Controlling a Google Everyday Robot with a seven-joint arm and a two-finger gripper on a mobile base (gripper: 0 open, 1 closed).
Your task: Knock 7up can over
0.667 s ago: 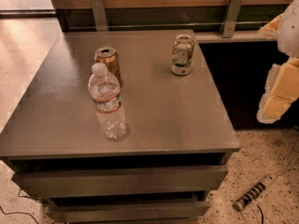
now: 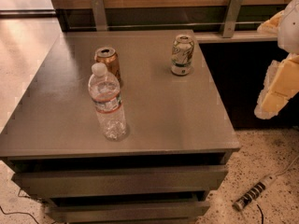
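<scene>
The 7up can (image 2: 182, 54) stands upright at the far right of the grey table top (image 2: 163, 106); it is pale silvery-white with green markings and a silver top. My gripper (image 2: 279, 85) shows as pale cream and white parts at the right edge of the camera view, off the table's right side and apart from the can, lower and to its right.
A copper-orange can (image 2: 108, 63) stands upright at the far left-centre, with a clear water bottle (image 2: 107, 102) just in front of it. A wooden wall with metal brackets (image 2: 232, 14) runs behind the table. A power strip (image 2: 254, 192) lies on the speckled floor at lower right.
</scene>
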